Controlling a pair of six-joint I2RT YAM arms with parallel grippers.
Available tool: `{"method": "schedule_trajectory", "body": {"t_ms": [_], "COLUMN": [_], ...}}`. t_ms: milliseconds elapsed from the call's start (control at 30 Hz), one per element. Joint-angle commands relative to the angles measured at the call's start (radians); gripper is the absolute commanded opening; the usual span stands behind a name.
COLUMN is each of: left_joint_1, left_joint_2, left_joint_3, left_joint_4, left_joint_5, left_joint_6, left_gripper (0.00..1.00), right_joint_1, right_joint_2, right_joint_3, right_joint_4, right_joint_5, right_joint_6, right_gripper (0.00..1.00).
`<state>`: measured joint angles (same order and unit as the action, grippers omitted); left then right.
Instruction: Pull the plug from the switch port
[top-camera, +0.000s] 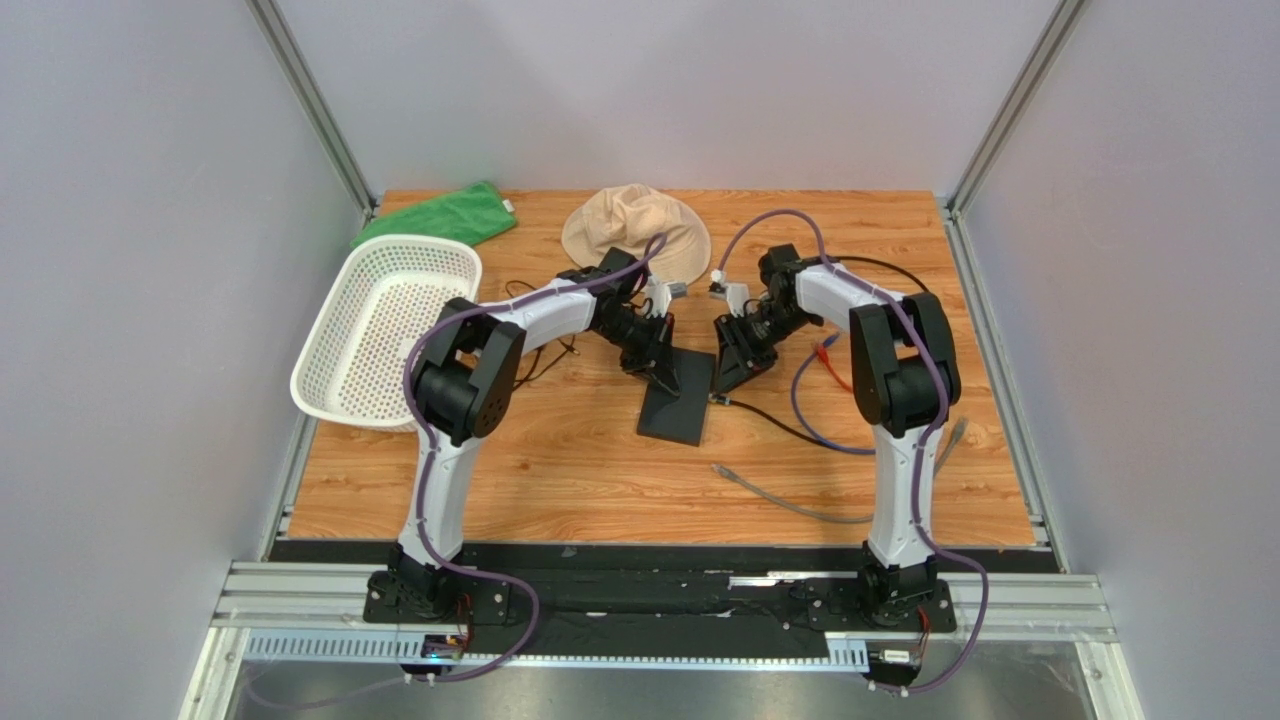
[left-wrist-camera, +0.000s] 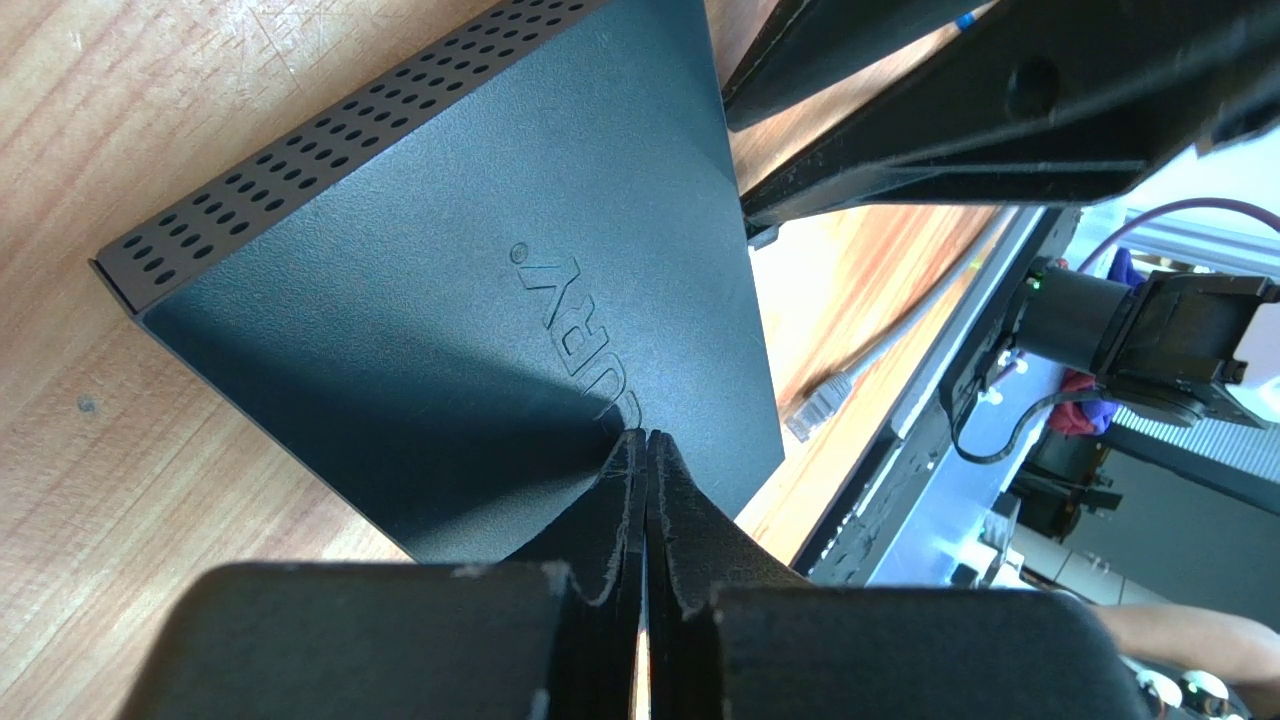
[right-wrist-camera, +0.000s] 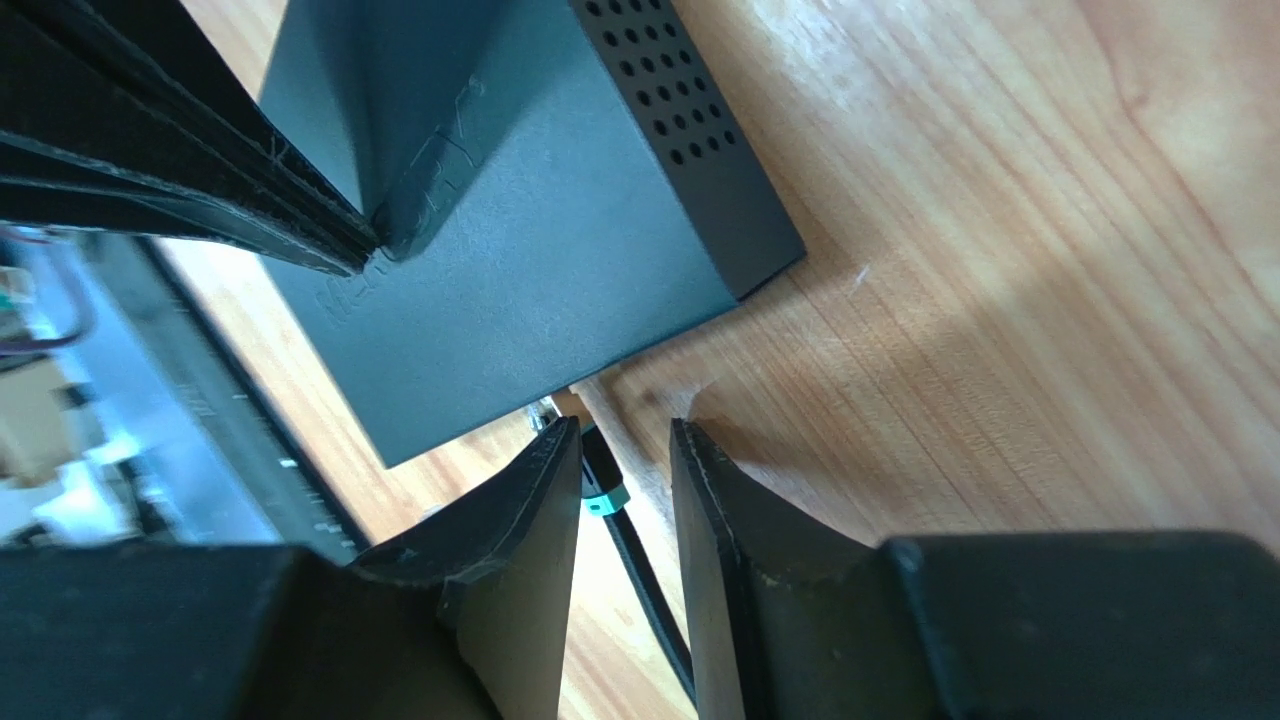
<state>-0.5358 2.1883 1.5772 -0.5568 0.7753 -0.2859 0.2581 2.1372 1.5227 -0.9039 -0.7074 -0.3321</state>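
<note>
The switch (top-camera: 676, 399) is a thin flat black box lying mid-table; it also shows in the left wrist view (left-wrist-camera: 451, 285) and the right wrist view (right-wrist-camera: 511, 255). My left gripper (top-camera: 657, 365) is shut, and its closed tips (left-wrist-camera: 648, 438) rest on the switch's top face. My right gripper (top-camera: 732, 375) is open (right-wrist-camera: 621, 435) at the switch's near right edge. A black plug with a teal band (right-wrist-camera: 598, 483) sits between its fingers, close to the left finger, with its black cable (right-wrist-camera: 649, 578) trailing back. The plug's tip meets the switch's edge; the port itself is hidden.
A white mesh basket (top-camera: 383, 330) stands at the left, a green cloth (top-camera: 439, 218) and a beige hat (top-camera: 637, 228) at the back. A loose grey cable (top-camera: 781, 498) lies in front of the switch, its plug visible in the left wrist view (left-wrist-camera: 819, 402). More cables (top-camera: 824, 360) lie at the right.
</note>
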Motion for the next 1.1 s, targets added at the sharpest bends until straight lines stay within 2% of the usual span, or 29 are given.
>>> {"method": "schedule_trajectory", "body": {"t_ms": [0, 267, 533, 900, 1067], "left_joint_1": [-0.003, -0.003, -0.004, -0.004, -0.004], "left_joint_2": [0.034, 0.033, 0.031, 0.025, 0.025], "left_joint_3": [-0.003, -0.005, -0.005, -0.009, -0.009], "left_joint_4": [-0.005, -0.005, -0.006, -0.009, -0.009], "left_joint_5": [-0.097, -0.102, -0.107, -0.123, -0.126], "left_joint_6": [0.025, 0.028, 0.036, 0.04, 0.04], "left_gripper": [0.0, 0.0, 0.0, 0.0, 0.0], "right_joint_1": [-0.02, -0.022, 0.01, 0.004, 0.009], "right_joint_2": [0.038, 0.085, 0.082, 0.147, 0.156], "right_joint_3": [0.048, 0.071, 0.063, 0.082, 0.105], "right_joint_4": [-0.073, -0.154, -0.158, -0.155, -0.145], "right_joint_5": [-0.128, -0.164, -0.147, -0.187, -0.119], "right_joint_6": [0.019, -0.036, -0.058, 0.027, 0.112], "right_gripper": [0.36, 0.38, 0.41, 0.32, 0.29]}}
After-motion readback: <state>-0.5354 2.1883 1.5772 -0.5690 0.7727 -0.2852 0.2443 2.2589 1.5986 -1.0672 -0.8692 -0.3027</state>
